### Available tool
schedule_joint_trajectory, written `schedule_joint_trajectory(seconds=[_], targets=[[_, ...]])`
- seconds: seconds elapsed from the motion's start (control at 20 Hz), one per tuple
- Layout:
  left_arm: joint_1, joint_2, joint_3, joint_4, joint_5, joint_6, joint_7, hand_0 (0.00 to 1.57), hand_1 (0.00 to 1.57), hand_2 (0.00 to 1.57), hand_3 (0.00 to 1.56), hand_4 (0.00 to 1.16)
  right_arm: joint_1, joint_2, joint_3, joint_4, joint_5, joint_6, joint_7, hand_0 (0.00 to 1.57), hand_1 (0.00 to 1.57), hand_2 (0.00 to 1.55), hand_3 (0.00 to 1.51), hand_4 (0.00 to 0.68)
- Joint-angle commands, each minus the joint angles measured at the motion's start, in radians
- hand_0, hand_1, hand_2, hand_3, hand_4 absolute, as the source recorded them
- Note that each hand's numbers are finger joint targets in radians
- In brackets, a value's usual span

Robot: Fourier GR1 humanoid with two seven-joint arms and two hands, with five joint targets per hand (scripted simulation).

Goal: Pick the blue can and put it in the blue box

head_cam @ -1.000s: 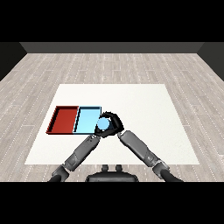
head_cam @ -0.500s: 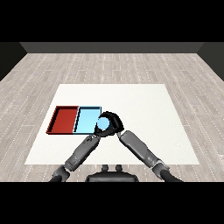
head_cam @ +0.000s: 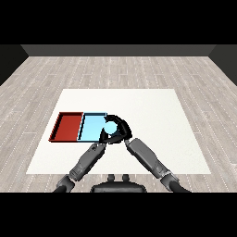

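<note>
Looking down across my work surface: wood-grain plank floor, pale grey-brown boards running to a dark wall band at the far side. On it sits the white table, flat, matte, rectangular, seen as a trapezoid from my head. Next in size, my two forearms, grey and cylindrical with a smooth shell: the left forearm comes in from the lower left and angles up and to the right, the right forearm comes in from the lower right and angles up and to the left, so the two converge near the table's middle. Two shallow rectangular trays lie side by side, touching along one long edge, left of centre: the red tray on the outer left, with a dark raised rim and a flat red floor; the light blue tray beside it, same shape, pale glossy floor. My right hand, black, is curled round the blue can; fingers arc over the top and side of it, thumb below. The can shows as a small round pale-blue face, smooth, and sits at the right edge of the light blue tray, overlapping its rim in this view; whether it is above the tray or resting in it I cannot tell. My left hand sits just below the can, against my right hand; it is mostly hidden, and its state cannot be read.
</note>
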Motion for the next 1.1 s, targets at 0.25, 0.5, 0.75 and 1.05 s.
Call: schedule_joint_trajectory(seconds=[0.25,0.5,0.75,1.05], targets=[[-0.037,-0.01,-0.082,0.068,0.082,0.082,-0.063,1.57,1.57,1.56,1.49,1.14,0.079,0.008,0.005,-0.111,0.028,-0.003,0.041,0.0,0.0,0.0,0.0,0.0],[0.002,0.024,0.047,-0.001,-0.043,-0.021,0.0,1.57,1.57,1.57,1.51,1.13,0.055,-0.034,-0.13,-0.076,-0.024,0.133,0.048,0.0,0.0,0.0,0.0,0.0],[0.008,-0.01,0.082,0.043,-0.102,-0.006,-0.008,1.57,1.57,1.57,1.5,1.13,0.111,-0.018,-0.155,-0.165,0.045,0.122,0.089,0.0,0.0,0.0,0.0,0.0],[0.017,0.026,0.099,-0.036,-0.138,-0.005,0.059,1.57,1.57,1.57,1.49,1.12,0.319,-0.082,-0.159,-0.397,0.058,0.126,0.073,0.0,0.0,0.0,0.0,0.0]])
